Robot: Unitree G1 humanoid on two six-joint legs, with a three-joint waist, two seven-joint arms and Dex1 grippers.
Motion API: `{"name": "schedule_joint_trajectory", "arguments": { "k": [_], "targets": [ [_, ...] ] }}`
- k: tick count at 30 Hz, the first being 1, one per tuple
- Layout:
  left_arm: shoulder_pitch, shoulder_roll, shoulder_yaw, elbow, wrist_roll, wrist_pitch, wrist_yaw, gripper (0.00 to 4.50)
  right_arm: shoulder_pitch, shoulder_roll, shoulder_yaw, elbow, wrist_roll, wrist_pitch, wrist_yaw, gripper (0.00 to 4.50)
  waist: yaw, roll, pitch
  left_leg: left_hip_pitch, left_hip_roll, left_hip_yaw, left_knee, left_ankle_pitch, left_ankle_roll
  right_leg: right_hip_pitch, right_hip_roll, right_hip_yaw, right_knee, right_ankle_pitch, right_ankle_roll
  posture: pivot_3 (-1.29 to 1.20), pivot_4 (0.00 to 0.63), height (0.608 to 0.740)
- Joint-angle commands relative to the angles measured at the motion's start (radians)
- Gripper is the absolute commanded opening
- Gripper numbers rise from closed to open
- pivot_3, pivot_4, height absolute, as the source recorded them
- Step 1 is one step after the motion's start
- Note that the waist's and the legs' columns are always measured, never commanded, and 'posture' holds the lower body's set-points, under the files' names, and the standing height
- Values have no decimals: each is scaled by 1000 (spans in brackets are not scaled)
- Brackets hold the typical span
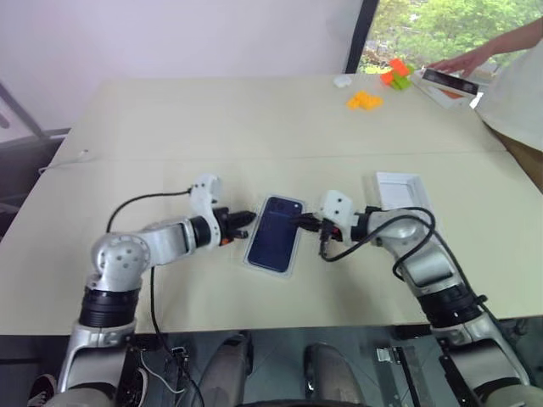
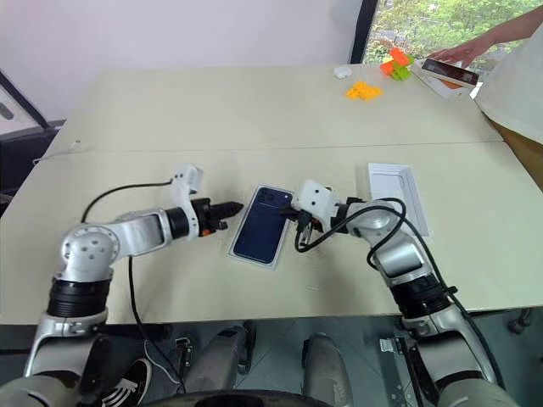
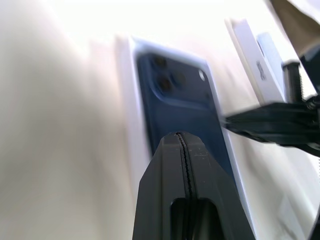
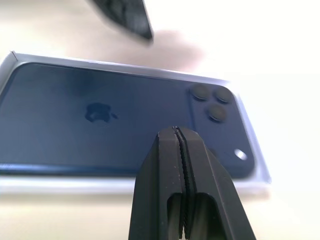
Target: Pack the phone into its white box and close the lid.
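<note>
A pale table [image 1: 254,127] seen from above. At about 9 o'clock of the scene's middle, the left gripper [image 1: 248,220] points rightward, its two black fingers pressed fully together and holding nothing, tips just beside the white box [image 1: 248,260]. The phone [image 1: 276,233] lies camera-side up inside that shallow tray, at centre. At 3 o'clock of the phone, the right gripper [image 1: 299,220] is likewise closed and empty, its tips over the phone's right edge. Farther right, the lid [image 1: 399,191] rests open side up. At 1 o'clock, orange blocks [image 1: 365,100] and a person's hand [image 1: 458,61].
</note>
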Motion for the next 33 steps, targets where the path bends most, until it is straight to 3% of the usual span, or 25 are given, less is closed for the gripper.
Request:
{"name": "schedule_joint_trajectory", "arguments": {
  "k": [1, 4, 9, 18, 33],
  "targets": [
    [12, 65, 36, -11, 34, 25, -61, 0, -11, -68, -45, -17, 8, -11, 33, 45, -1, 0, 0, 0, 0, 0, 0, -1, -1, 0, 0, 0, 0, 0, 0, 0, 150, 740],
    [40, 68, -6, 10, 107, -1, -111, 0, 16, -136, 10, 16, -79, -111, 48, 45, 0, 0, 0, 0, 0, 2, 0, -1, -1, 0, -1, 0, -1, 0, 0, 0, 150, 740],
    [31, -20, -73, 47, 219, -43, -162, 0, 14, -130, 54, 88, -170, -192, -1, 45, 2, -1, 0, 0, 0, 6, 0, -1, -1, 1, -2, 0, -1, 0, 0, 0, 150, 740],
    [4, -145, -152, 84, 334, -15, -219, 0, 20, -80, 68, 54, -179, -166, -14, 45, 4, -1, 0, 0, 0, 7, 0, -1, 0, 1, -1, 1, -1, 0, 0, 0, 150, 740],
    [-149, -314, -234, 230, 469, -15, -366, 0, 5, -174, 2, 133, -180, -206, 20, 45, 5, -1, 0, 0, -1, 7, 2, 0, 2, 3, -2, 0, -1, 1, 1, 0, 150, 740]
  ]
}}
